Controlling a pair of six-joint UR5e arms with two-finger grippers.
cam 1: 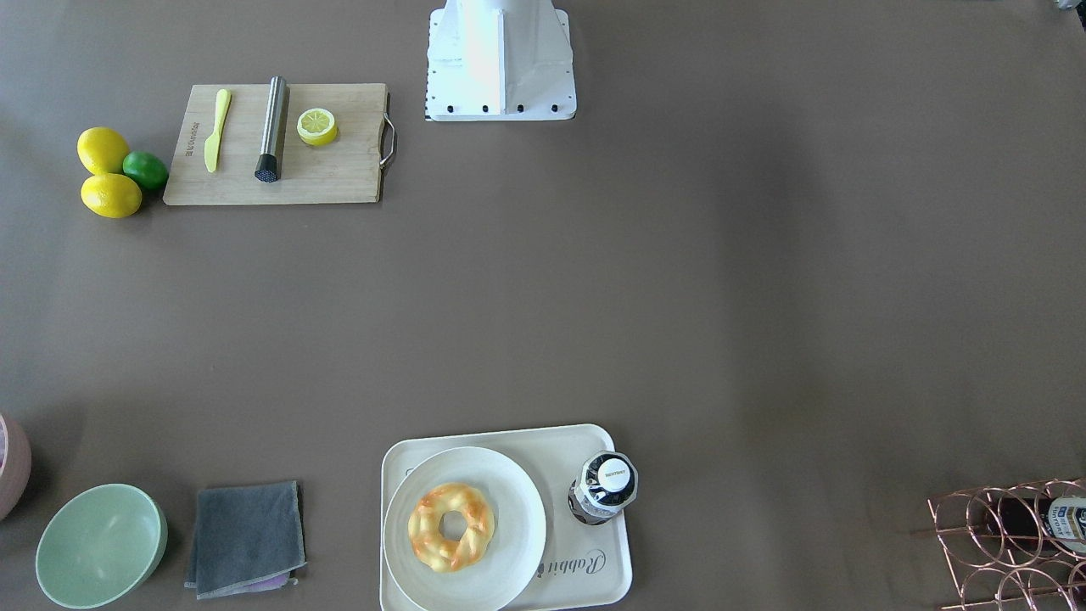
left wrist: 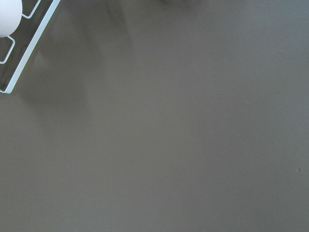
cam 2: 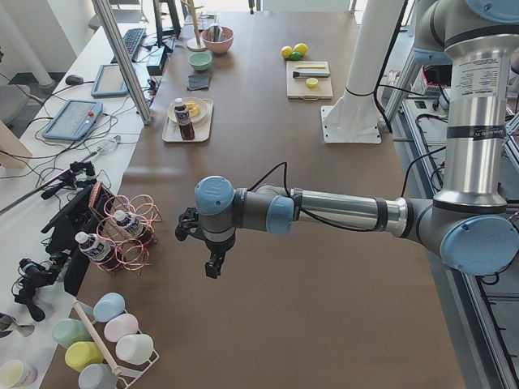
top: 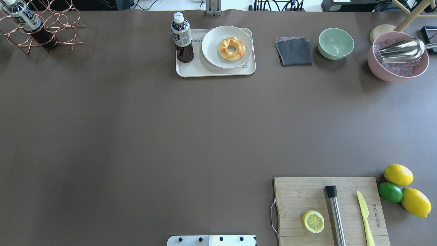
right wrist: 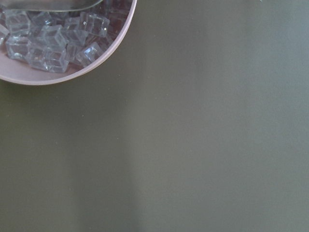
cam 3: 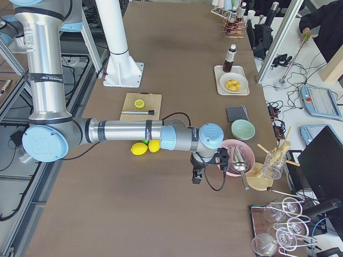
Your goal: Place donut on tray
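Note:
The donut (top: pixel 231 49), a twisted golden ring with orange-brown glaze, lies on a round white plate (top: pixel 211 44). The plate sits on the cream tray (top: pixel 191 71) at the table's far side. They also show in the front view: donut (cam 1: pixel 451 526), tray (cam 1: pixel 585 441) with "Rabbit" printed. A dark tea bottle (top: pixel 182 37) stands on the tray beside the plate. My left gripper (cam 2: pixel 213 263) hangs over bare table near the left end, far from the tray. My right gripper (cam 3: pixel 197 175) hangs near the pink bowl. I cannot tell whether either is open or shut.
A wooden cutting board (top: pixel 327 208) holds a lemon half (top: pixel 313 221), a metal muddler and a yellow knife. Lemons and a lime (top: pixel 390 192) lie beside it. A grey cloth (top: pixel 294 51), green bowl (top: pixel 336 42), pink ice bowl (top: pixel 397 65) and copper bottle rack (top: pixel 37 30) line the far edge.

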